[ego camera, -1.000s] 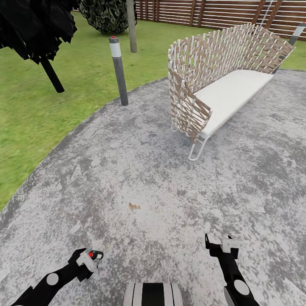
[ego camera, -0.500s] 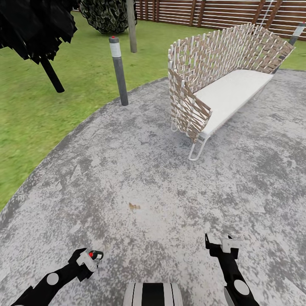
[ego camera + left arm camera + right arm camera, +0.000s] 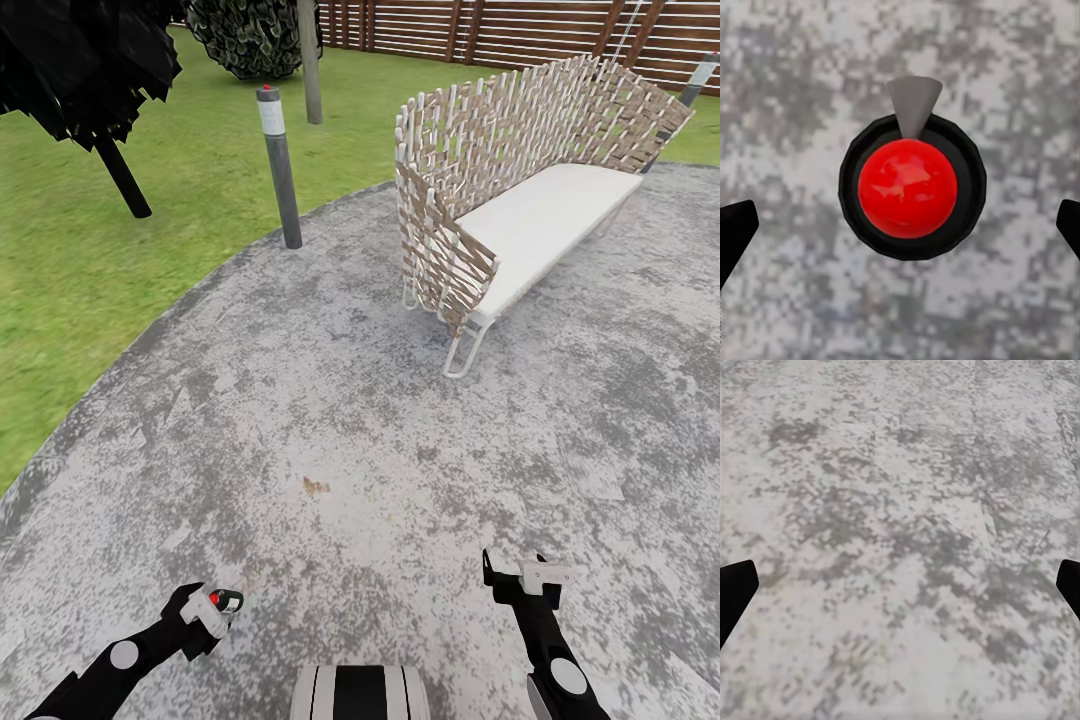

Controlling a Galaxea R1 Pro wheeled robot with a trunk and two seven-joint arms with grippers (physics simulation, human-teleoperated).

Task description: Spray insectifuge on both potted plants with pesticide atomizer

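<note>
Pesticide atomizer (image 3: pixel 907 187) sits dead ahead of my left jaws (image 3: pixel 900 225), centred in the gap and seen end-on, long axis along my approach, over the patio (image 3: pixel 787 67). Left jaws wide, touching nothing. Right jaws (image 3: pixel 900 585) wide, empty, farther off.

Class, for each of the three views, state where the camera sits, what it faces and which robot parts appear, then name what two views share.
Head view: on the head, facing forward and down over the patio, bench and lawn; both arms show, with left gripper and right gripper.
Left wrist view: on the left arm, facing down onto the pesticide atomizer; dark fingers at the edges.
Right wrist view: on the right arm, facing down at patio paving; fingers at the edges.
Shared: head and left wrist views both show the pesticide atomizer.
</note>
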